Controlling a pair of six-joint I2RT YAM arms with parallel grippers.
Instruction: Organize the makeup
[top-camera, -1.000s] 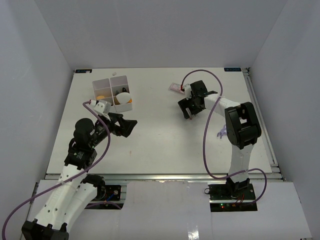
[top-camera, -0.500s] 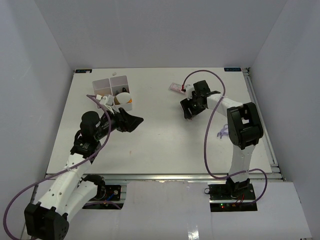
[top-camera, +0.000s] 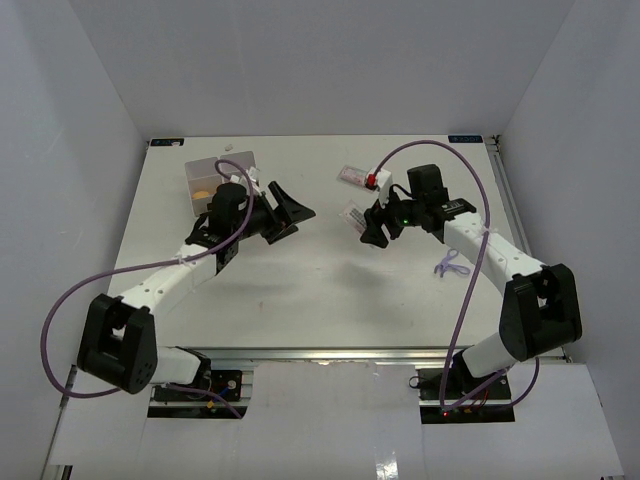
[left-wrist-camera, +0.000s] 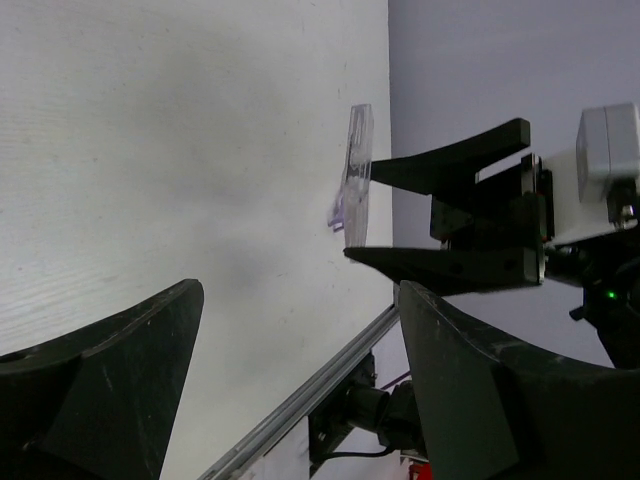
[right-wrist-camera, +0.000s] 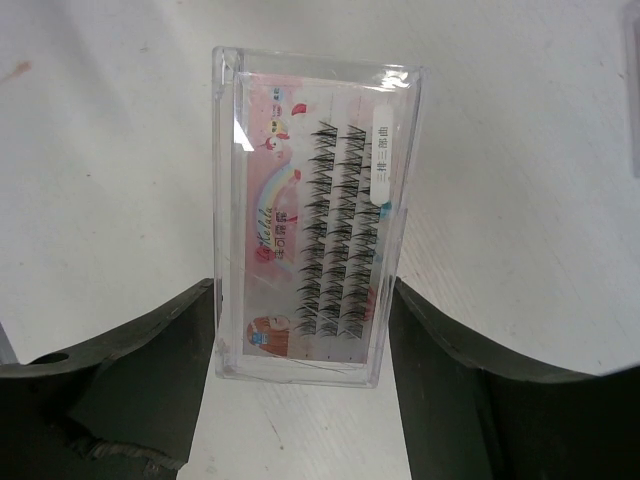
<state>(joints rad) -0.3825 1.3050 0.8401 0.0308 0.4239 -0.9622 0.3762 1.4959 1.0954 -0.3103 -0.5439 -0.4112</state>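
My right gripper (right-wrist-camera: 303, 340) is shut on a clear flat packet (right-wrist-camera: 315, 215) of false lashes, its fingers pressing the packet's two long sides near the lower end. From above, that packet (top-camera: 353, 213) sticks out to the left of the right gripper (top-camera: 372, 222), a little off the table. A second clear packet (top-camera: 350, 175) lies flat behind it. My left gripper (top-camera: 290, 210) stands open and empty, pointing right at the held packet (left-wrist-camera: 355, 175), which it sees edge-on. The other makeup is partly hidden by the left arm.
The white compartmented box (top-camera: 203, 178) sits at the back left, half covered by my left arm. A small purple loop (top-camera: 450, 265) lies on the table under the right arm. The table's metal front rail (left-wrist-camera: 300, 405) shows in the left wrist view.
The right gripper closed on a packet and lifted it. The left arm swung from the near left up past the box, its open gripper now facing the right one.
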